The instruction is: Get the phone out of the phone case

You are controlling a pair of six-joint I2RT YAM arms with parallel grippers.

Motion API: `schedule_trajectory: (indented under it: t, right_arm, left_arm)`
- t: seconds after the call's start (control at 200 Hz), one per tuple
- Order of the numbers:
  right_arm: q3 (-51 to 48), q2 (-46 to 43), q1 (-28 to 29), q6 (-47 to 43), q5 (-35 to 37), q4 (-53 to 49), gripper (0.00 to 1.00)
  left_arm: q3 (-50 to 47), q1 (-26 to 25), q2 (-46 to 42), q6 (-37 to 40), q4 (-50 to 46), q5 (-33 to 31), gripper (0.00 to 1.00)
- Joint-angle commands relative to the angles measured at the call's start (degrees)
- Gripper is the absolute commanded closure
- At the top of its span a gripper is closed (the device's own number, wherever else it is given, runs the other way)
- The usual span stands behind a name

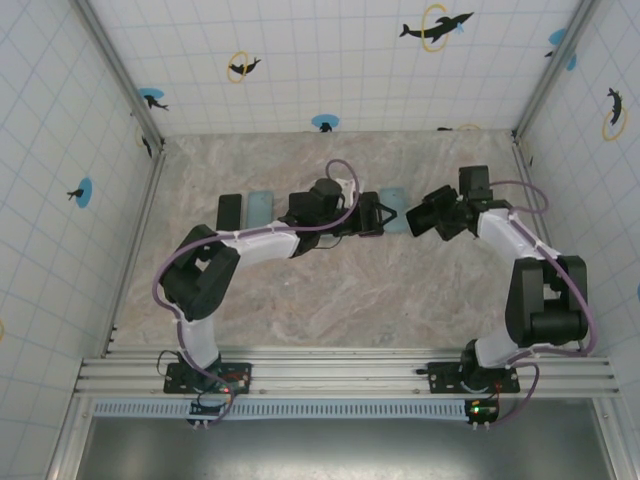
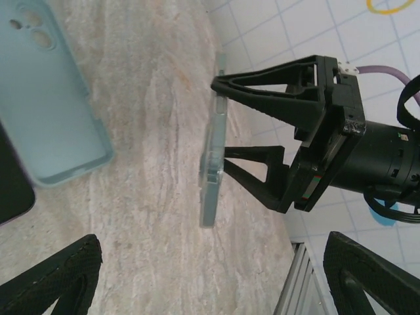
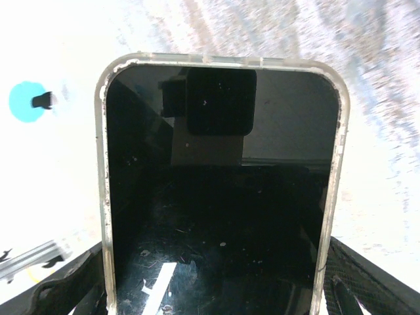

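A black-screened phone (image 3: 220, 197) sits inside a clear, pale phone case (image 3: 102, 164). My right gripper (image 3: 216, 289) is shut on this cased phone across its width, one finger on each long edge. In the left wrist view the cased phone (image 2: 211, 164) stands edge-on above the marble floor, with the right gripper (image 2: 220, 118) clamped on it from the right. My left gripper (image 2: 213, 262) is open, its fingertips (image 2: 72, 269) spread wide with nothing between them, pointing at the cased phone from a short distance. From above, the left gripper (image 1: 376, 215) faces the right gripper (image 1: 412, 218).
A light blue empty case (image 2: 52, 98) and a bare black phone (image 2: 10, 187) lie flat on the marble floor (image 2: 151, 216) to the left; from above they show as the blue case (image 1: 260, 210) and black phone (image 1: 229, 212). Tiled walls enclose the area.
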Motion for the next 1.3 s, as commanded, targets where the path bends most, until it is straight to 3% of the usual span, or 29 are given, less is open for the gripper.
schedule_trajectory:
  t: [0.0,0.285,0.41,0.505,0.591,0.696,0.966,1.036,1.131,1.296]
  right_arm:
    - [-0.7,-3.1,1.6,4.9,-0.6,5.6,0.54]
    - [0.0,-3.8,5.0,8.0,-0.6,7.4,0.54]
    - [-0.3,-4.0,5.9,9.0,-0.7,8.6,0.54]
    - [-0.1,-3.9,6.8,9.2,-0.8,8.6,0.54]
    - [-0.3,-3.9,7.4,9.6,-0.9,8.8,0.54]
    - [-0.4,-4.1,7.8,9.6,-0.8,8.7,0.54]
    - [-1.0,-4.3,8.8,9.4,-0.8,8.8,0.53]
    - [-1.2,-4.5,9.0,9.2,-0.9,9.2,0.47]
    - [-1.4,-5.0,9.2,7.0,-0.9,10.1,0.28]
    - [-1.1,-6.0,9.1,-0.6,-0.2,10.0,0.16]
  left_arm:
    - [3.3,-1.0,1.8,5.1,-3.8,-1.8,0.16]
    - [8.5,-1.2,4.5,9.2,-8.8,-4.2,0.35]
    - [9.5,-1.2,4.9,9.6,-9.1,-4.2,0.50]
    - [10.4,-1.2,4.9,9.8,-9.1,-4.0,0.54]
    - [10.7,-1.2,4.9,9.8,-9.0,-3.9,0.67]
    - [10.6,-0.8,4.6,9.2,-8.8,-4.0,0.71]
    - [10.3,0.5,3.5,8.5,-8.4,-3.3,0.93]
    - [10.5,0.5,2.9,8.6,-8.7,-3.3,0.94]
    - [10.7,0.9,2.2,8.8,-9.2,-2.7,0.95]
    - [10.8,2.6,0.0,8.6,-10.0,0.6,0.97]
